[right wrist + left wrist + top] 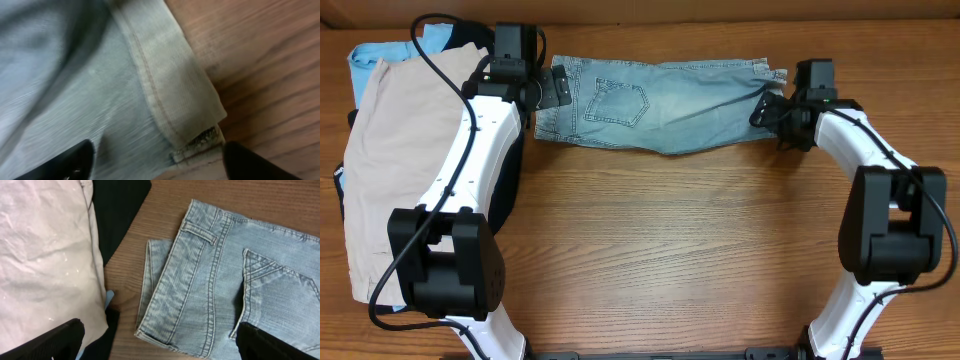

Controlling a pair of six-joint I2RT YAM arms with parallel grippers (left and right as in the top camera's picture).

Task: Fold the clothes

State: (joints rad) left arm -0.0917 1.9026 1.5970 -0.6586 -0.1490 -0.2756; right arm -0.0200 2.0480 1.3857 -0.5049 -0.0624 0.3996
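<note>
The clothes, faded light-blue denim shorts [660, 100], lie folded lengthwise along the far side of the table, back pocket up. My left gripper [553, 90] hovers over the waistband end. In the left wrist view it [165, 350] is open, its fingers [57, 342] wide apart, with the waistband corner [200, 305] lying flat below them. My right gripper [768, 108] is at the cuffed hem end. In the right wrist view it [160, 167] is open too, and the frayed hem [175, 95] rests on the wood between the fingers, not pinched.
Large beige shorts [395, 170] lie at the left of the table over a black garment [505, 195], with a sky-blue garment [375, 55] behind them. The beige shorts [45, 255] and black cloth [120, 210] lie close to the denim's waistband. Bare wood [680, 250] fills the front.
</note>
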